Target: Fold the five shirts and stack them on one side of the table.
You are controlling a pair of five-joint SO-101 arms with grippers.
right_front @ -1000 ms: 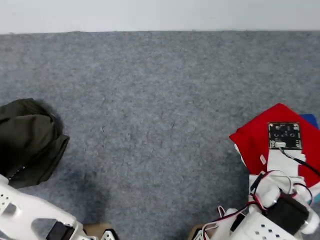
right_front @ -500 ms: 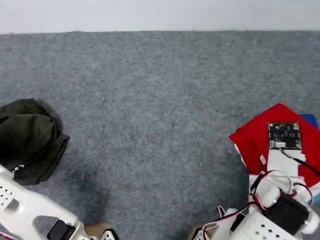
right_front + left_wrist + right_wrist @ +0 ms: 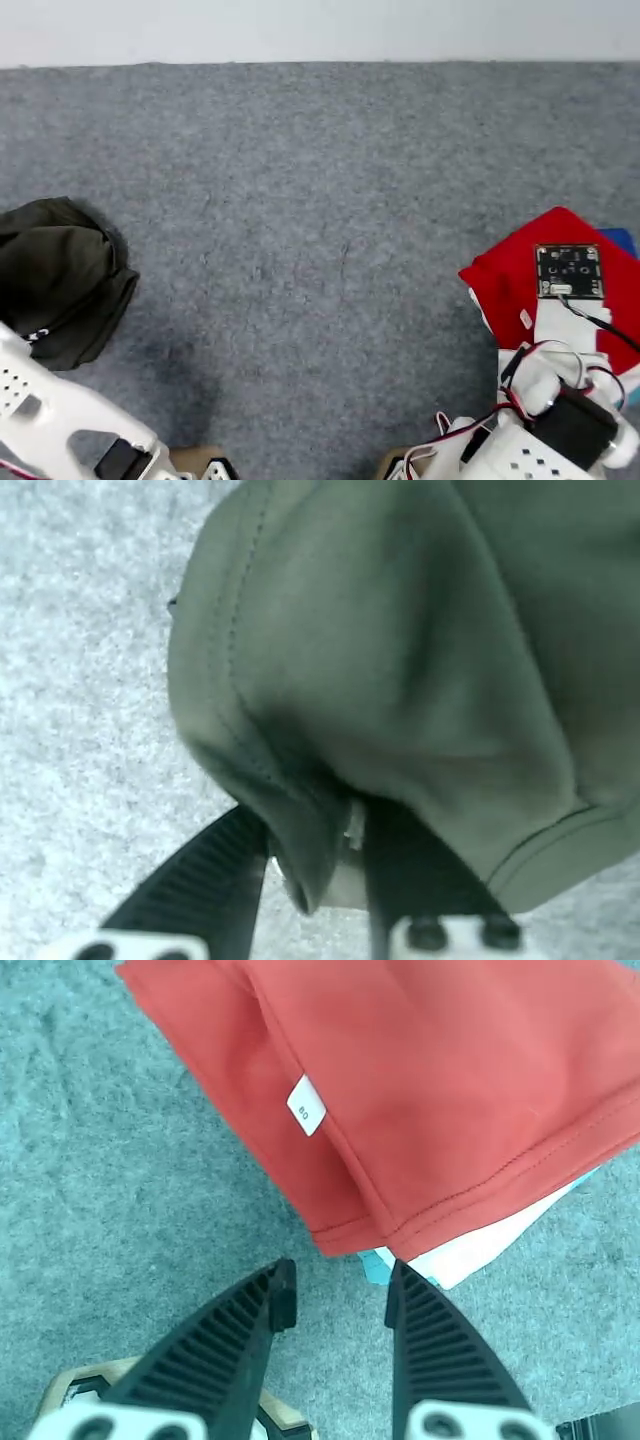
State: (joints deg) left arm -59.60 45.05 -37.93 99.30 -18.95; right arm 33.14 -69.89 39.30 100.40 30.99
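From above, olive shirt bunched at the left edge of the grey table; red shirt folded well apart at the right edge. In the left wrist view, left gripper pinching a rolled hem of the olive shirt; a hold told by this view, not the high one. In the right wrist view, right gripper spread over bare table just beside the red shirt's corner, touching nothing; white layer peeking from beneath the red.

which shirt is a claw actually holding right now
The dark olive shirt, bunched up, with a fold pinched in the left claw. The red shirt lies folded flat, the open right claw just off its edge.
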